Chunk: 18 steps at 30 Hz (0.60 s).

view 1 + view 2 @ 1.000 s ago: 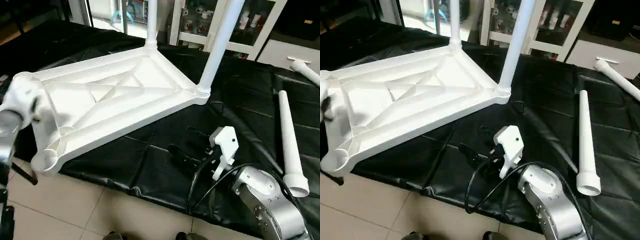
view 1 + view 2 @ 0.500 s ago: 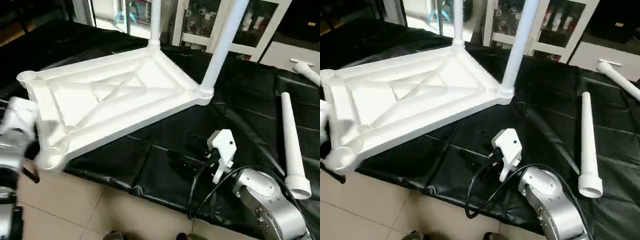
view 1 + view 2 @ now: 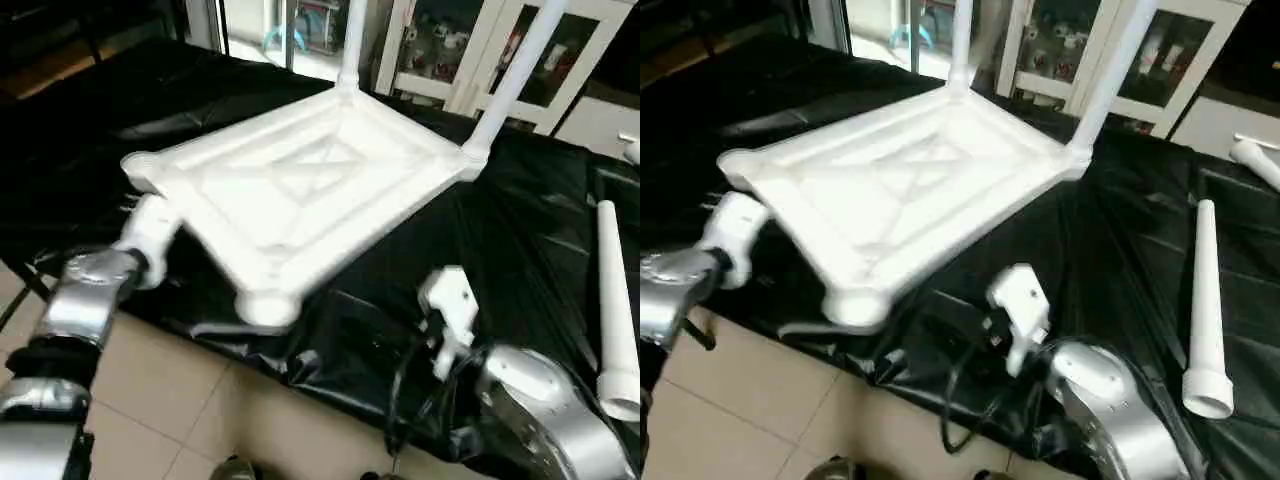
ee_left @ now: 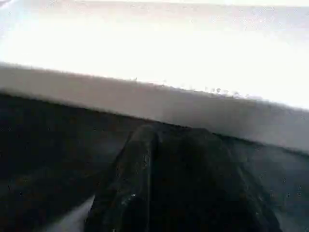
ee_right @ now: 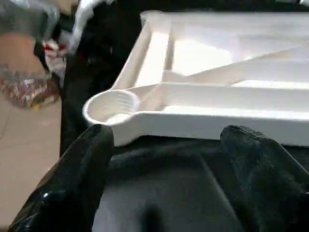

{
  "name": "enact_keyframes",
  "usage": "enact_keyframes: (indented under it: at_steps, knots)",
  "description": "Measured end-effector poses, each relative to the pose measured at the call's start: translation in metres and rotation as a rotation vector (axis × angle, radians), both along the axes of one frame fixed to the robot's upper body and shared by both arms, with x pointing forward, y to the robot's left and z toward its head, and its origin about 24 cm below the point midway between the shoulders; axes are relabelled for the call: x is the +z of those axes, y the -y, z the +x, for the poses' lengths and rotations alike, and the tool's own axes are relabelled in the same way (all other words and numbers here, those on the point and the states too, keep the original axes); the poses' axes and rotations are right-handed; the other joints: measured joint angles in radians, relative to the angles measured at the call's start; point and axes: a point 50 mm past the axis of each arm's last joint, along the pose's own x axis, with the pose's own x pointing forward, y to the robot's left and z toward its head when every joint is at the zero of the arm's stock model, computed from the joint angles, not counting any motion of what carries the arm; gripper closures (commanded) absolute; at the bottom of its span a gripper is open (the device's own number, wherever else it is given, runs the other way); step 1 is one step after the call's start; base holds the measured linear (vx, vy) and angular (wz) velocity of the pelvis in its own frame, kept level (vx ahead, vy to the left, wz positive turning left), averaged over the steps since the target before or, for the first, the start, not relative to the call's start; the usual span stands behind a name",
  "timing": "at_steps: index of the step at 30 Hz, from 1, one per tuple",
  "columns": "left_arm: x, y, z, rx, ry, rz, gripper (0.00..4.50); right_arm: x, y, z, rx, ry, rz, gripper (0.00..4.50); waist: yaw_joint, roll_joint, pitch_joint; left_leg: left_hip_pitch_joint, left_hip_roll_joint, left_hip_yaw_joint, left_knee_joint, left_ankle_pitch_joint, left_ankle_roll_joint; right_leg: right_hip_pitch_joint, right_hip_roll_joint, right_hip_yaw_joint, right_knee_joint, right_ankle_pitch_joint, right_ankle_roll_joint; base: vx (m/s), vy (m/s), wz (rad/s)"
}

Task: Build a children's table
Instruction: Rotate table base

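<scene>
a white plastic tabletop (image 3: 300, 190) lies upside down on a surface covered in black sheeting (image 3: 520, 250), its x-ribbed underside facing up. two white legs already stand upright in the tabletop's far corner sockets, one at the far corner (image 3: 350, 40) and one at the right-hand corner (image 3: 510, 75). the near corner socket (image 3: 265, 305) is empty and lies inside the edge of the surface, over the black sheeting. the left-hand corner socket (image 3: 140, 165) is empty too.

the left tool (image 4: 183, 193) sits against the tabletop's left-hand edge, between the two empty sockets. its dark fingers reach under the white rim; they look partly closed, but the wrist view is too close and dim to say whether they grip the rim.

the right tool (image 5: 164, 193) hovers just in front of the near corner socket, its two black fingers (image 5: 72, 183) spread wide with nothing between them.

a loose leg (image 3: 615, 300) lies on the sheeting well to the right of the tabletop, its wide open end toward the robot. the end of another loose leg (image 3: 1252, 160) lies beyond it.
</scene>
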Motion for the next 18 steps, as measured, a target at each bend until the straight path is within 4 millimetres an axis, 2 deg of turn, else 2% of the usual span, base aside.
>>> enact_keyframes:
  at_steps: [3,9,11,16,18]
  knots:
    - [-0.001,0.015,-0.005,-0.104,-0.036,-0.001,3.11,0.0,0.008,0.004,-0.06,0.013,-0.037,0.61,-0.01,0.003,0.0,0.0,0.0,-0.001,-0.001,0.0,0.0,0.0,0.001,-0.001,0.0,0.0,0.001,0.0,0.0,0.0]
    - [0.0,0.027,-0.012,-0.203,-0.077,0.004,3.11,0.001,0.036,0.02,-0.284,0.039,-0.065,0.61,-0.023,0.007,0.0,0.001,0.0,-0.002,-0.001,0.0,0.0,0.0,0.001,-0.001,0.001,-0.001,0.002,0.0,0.0,0.0]
    - [0.002,0.028,-0.016,-0.232,-0.088,0.011,3.11,0.003,0.039,0.021,-0.308,0.045,-0.056,0.61,-0.026,0.007,0.0,0.001,0.001,-0.002,-0.002,0.0,0.0,-0.001,0.002,0.0,0.0,-0.002,0.003,0.0,0.0,0.0]
    - [0.01,0.023,-0.032,-0.324,-0.144,0.058,3.11,0.003,0.04,0.02,-0.311,0.04,-0.03,0.61,-0.05,0.008,0.0,-0.001,0.002,-0.001,-0.002,0.0,-0.001,-0.003,0.004,0.0,0.001,-0.005,0.005,0.0,0.0,0.0]
    - [0.014,0.027,-0.046,-0.423,-0.169,0.03,3.11,0.003,0.039,0.02,-0.314,0.039,-0.023,0.61,-0.058,0.008,0.0,-0.002,0.002,-0.001,-0.002,0.0,-0.001,-0.005,0.004,0.0,0.001,-0.006,0.004,0.0,0.0,0.0]
